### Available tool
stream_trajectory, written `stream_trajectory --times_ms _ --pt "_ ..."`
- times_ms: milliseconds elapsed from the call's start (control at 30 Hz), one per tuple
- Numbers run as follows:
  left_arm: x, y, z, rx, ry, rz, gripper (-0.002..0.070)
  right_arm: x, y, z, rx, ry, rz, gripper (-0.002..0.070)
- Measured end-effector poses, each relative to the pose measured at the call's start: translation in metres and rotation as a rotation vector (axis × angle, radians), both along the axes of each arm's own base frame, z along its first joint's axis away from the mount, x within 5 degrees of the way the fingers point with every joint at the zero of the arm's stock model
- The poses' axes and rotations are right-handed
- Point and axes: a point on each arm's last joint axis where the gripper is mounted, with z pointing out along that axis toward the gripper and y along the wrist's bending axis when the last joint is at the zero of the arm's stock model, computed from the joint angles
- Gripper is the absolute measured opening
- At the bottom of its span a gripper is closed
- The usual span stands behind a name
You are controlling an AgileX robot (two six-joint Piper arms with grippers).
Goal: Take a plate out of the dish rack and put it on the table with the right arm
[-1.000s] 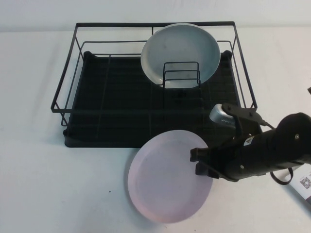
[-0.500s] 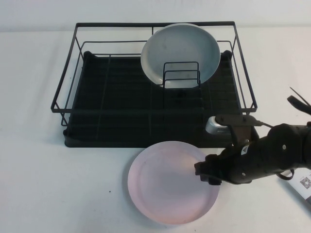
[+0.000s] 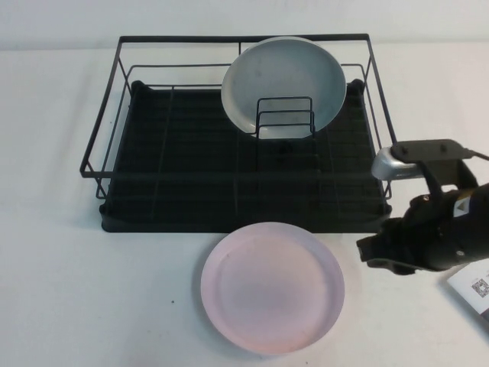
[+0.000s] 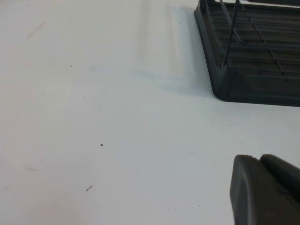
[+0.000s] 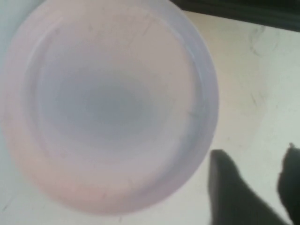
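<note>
Plate [image 3: 272, 287] lies flat on the table [image 3: 61, 290], rim up, just in front of the rack's [image 3: 191, 176] near edge and touching nothing else; in the right wrist view the same pink plate [image 5: 108, 105] fills most of the frame, resting level on the pale surface [image 5: 243, 84]. Largest of all is the table, off-white with faint specks, carrying everything. On it stands the black wire rack on its tray base, and a corner of that base [image 4: 248, 70] shows in the left wrist view. Inside the rack, toward its far right side, a grey-blue plate [image 3: 284, 80] leans upright behind the small wire holder [image 3: 284, 116]. To the right of the rack's near right corner hangs the right arm [image 3: 451, 222], with its silver-grey cylinder [image 3: 393, 164] just off the rack's right edge. Its right gripper [image 3: 374, 254] sits beside the plate's right edge, clear of it, with the fingers [image 5: 229, 187] apart and nothing between them. Left gripper [image 4: 265, 192] hovers over bare table, out past the rack's near left corner; its fingers are together, with nothing between them.
</note>
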Motion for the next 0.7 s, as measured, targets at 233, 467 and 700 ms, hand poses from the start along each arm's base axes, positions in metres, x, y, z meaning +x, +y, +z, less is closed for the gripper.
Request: stream_trajectory --times_ms 233,467,700 --pt "0.000 0.000 0.000 0.000 0.000 0.000 -0.0004 -0.045 -0.022 0.044 0.025 -0.046 0.050 -0.0002" --pt "0.000 0.000 0.000 0.000 0.000 0.000 -0.0004 -0.083 -0.040 0.070 0.050 -0.080 0.087 -0.0017" --pt "0.000 0.000 0.000 0.000 0.000 0.000 -0.0004 -0.090 -0.054 0.045 -0.014 -0.180 0.068 -0.0018"
